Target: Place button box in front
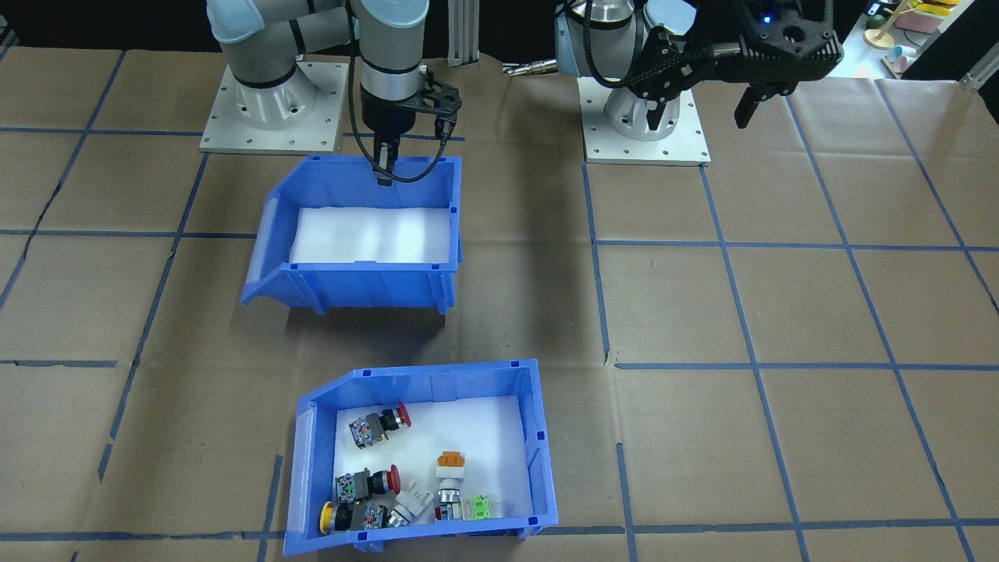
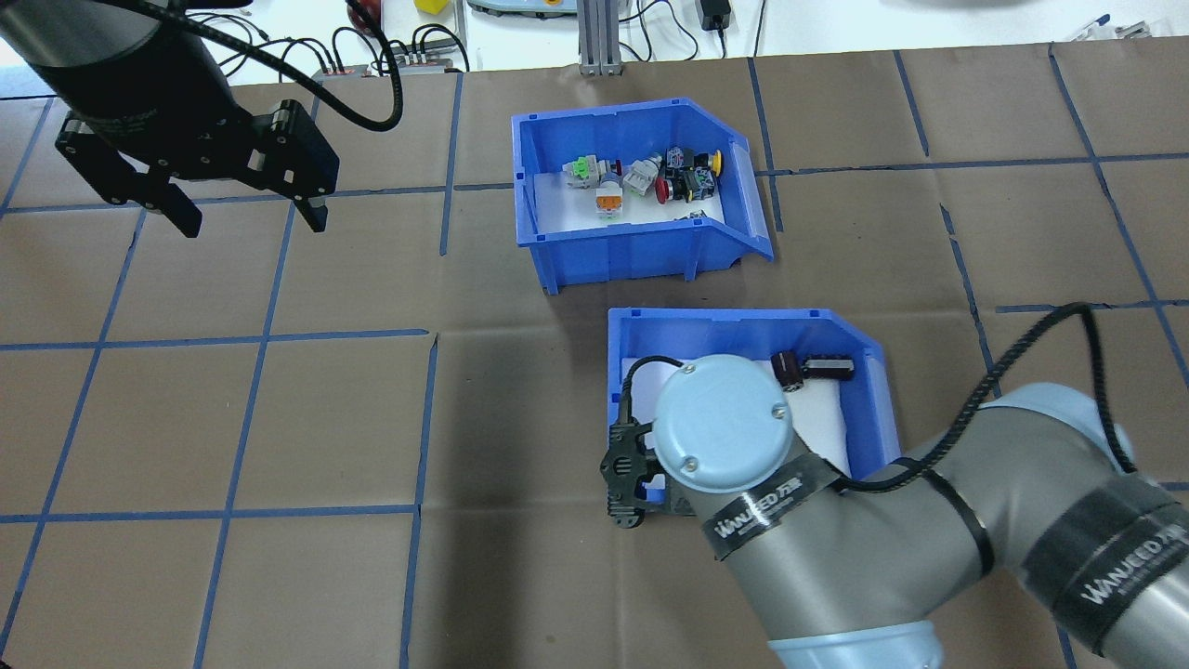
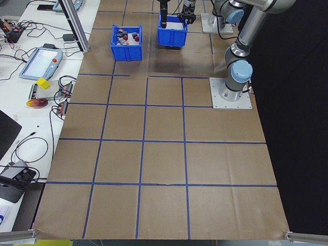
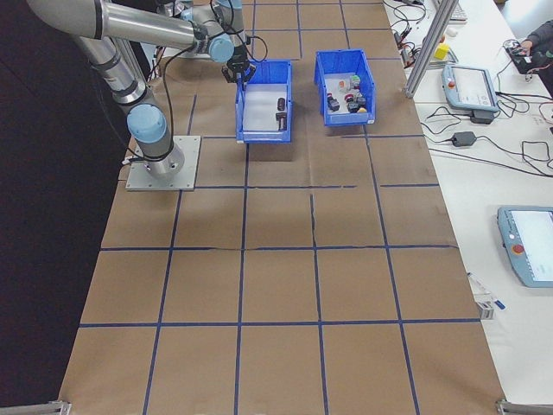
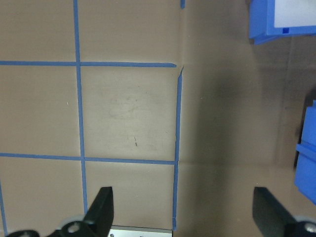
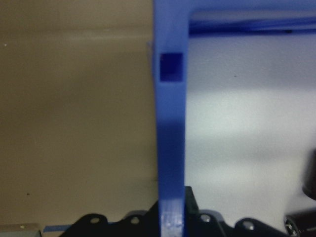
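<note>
Button box at the table's far side; the right gripper clamps the other bin's wall.

The blue plastic button box (image 1: 425,457) with a sloped cut-away side and white liner stands on the brown paper-covered table (image 1: 780,312), on the side away from the robot, holding red-, yellow- and orange-capped push-button switches (image 2: 683,177). Just beside it, on the robot's side, a like blue plastic bin with a white liner (image 2: 743,390) holds a few dark cylindrical parts (image 2: 813,367). The right gripper (image 1: 384,168) pinches that bin's near wall, one finger on each side of the rim in the right wrist view. Well apart from the button box, the left gripper (image 2: 246,216) hangs above bare table with its fingers spread wide, holding nothing.
</note>
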Action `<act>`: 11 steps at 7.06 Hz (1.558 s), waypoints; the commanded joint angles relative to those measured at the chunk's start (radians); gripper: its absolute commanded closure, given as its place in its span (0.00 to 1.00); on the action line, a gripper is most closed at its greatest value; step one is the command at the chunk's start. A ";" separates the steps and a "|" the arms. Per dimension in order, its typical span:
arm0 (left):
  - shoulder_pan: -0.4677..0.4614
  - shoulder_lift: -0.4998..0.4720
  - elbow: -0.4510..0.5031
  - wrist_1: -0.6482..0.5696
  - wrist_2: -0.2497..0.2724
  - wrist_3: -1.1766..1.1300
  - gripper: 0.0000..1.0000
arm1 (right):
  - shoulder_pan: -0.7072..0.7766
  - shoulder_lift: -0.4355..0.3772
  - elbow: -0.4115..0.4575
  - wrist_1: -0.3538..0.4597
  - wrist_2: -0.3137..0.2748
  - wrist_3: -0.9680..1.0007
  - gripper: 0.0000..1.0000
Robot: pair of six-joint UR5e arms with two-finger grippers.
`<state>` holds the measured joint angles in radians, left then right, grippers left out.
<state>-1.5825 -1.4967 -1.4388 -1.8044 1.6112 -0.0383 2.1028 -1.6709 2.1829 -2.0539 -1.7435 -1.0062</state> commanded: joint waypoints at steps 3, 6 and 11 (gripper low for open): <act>0.007 0.043 -0.046 0.007 -0.002 -0.014 0.01 | 0.103 0.115 -0.066 -0.003 -0.054 0.064 0.82; 0.009 0.019 -0.071 0.030 -0.002 -0.005 0.01 | 0.100 0.112 -0.075 -0.005 -0.044 0.081 0.00; 0.009 0.016 -0.109 0.129 -0.010 0.123 0.01 | -0.033 -0.057 -0.152 0.195 -0.047 0.080 0.00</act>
<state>-1.5738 -1.4797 -1.5463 -1.6808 1.6040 0.0769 2.1335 -1.6735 2.0646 -1.9501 -1.7920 -0.9253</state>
